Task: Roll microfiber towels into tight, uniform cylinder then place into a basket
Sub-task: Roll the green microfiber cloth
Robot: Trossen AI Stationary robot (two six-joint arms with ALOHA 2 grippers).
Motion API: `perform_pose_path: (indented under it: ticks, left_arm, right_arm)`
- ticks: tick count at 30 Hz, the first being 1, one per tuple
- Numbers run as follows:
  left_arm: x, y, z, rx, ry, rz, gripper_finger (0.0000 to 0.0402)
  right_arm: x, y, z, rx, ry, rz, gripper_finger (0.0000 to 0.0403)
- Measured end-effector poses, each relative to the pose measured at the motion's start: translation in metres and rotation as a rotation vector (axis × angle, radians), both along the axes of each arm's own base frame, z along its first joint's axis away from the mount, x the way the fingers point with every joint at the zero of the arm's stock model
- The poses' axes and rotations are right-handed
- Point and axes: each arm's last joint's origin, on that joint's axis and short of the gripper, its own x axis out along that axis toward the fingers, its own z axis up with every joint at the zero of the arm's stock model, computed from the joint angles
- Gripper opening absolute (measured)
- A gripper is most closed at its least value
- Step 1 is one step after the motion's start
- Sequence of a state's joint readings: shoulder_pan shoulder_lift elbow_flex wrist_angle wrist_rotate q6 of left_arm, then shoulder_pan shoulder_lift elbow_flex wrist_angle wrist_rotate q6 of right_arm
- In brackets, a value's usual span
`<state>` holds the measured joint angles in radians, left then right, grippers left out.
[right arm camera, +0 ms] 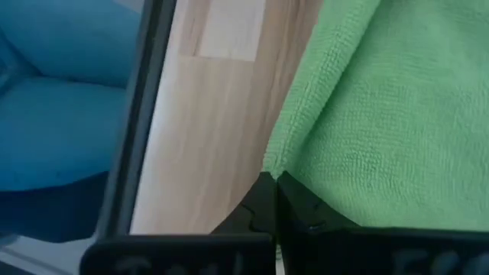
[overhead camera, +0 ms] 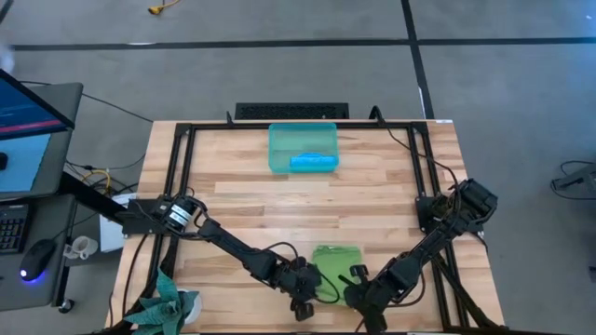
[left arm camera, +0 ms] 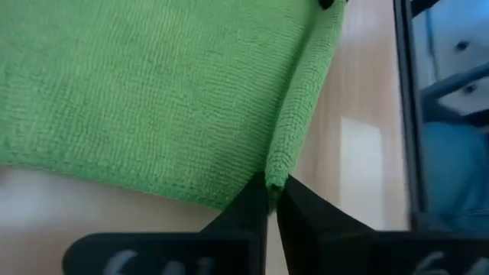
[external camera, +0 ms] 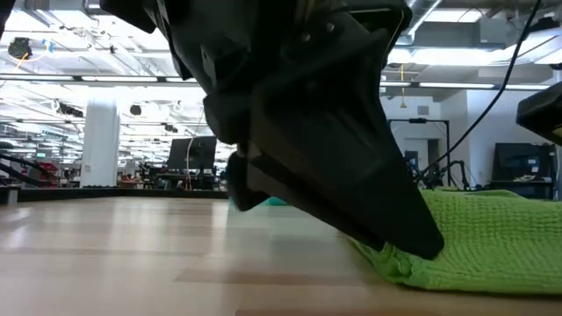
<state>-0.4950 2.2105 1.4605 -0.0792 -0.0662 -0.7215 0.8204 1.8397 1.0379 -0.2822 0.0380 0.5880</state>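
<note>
high view: left pincer [overhead camera: 303, 300] and right pincer [overhead camera: 358, 296] each clamped on green towel [overhead camera: 336, 261] corner (near table edge).

Open-plan lab: monitors [external camera: 193, 154], exposed ceiling [external camera: 88, 53]

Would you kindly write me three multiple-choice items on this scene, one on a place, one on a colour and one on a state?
1. Where is the blue towel?
A. Inside the basket
B. Spread flat at the near edge
C. Held by the right gripper

2. What colour is the towel both grippers hold?
A. Blue
B. Lime green
C. White

3. How do the left gripper jaws stand?
A. Wide open above the cloth
B. Shut on a corner of the green towel
C. Shut on the basket rim

Answers: 1 A, the high view shows it lying in the bin; 2 B, both wrist views show green cloth at the tips, the right gripper included; 3 B, the left wrist view shows the corner pinched.
</note>
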Motion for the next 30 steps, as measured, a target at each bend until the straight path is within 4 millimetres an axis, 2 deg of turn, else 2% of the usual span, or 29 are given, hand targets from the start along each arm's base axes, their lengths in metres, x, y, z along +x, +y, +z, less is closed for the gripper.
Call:
perform_pose_path:
  ticks: [8,14,30]
  left_arm:
    - [0.0,0.0,0.0,-0.176,0.099,0.055,0.0019]
    - [-0.001,0.0,-0.001,-0.174,0.105,0.053,0.0018]
    - [-0.001,0.001,-0.001,-0.17,0.11,0.067,0.0018]
  right_arm:
    - [0.002,0.001,0.003,0.048,0.029,-0.079,0.0009]
    - [0.006,-0.003,0.003,0.052,0.038,-0.1,0.001]
    - [0.021,-0.033,-0.005,0.045,0.13,-0.384,0.0009]
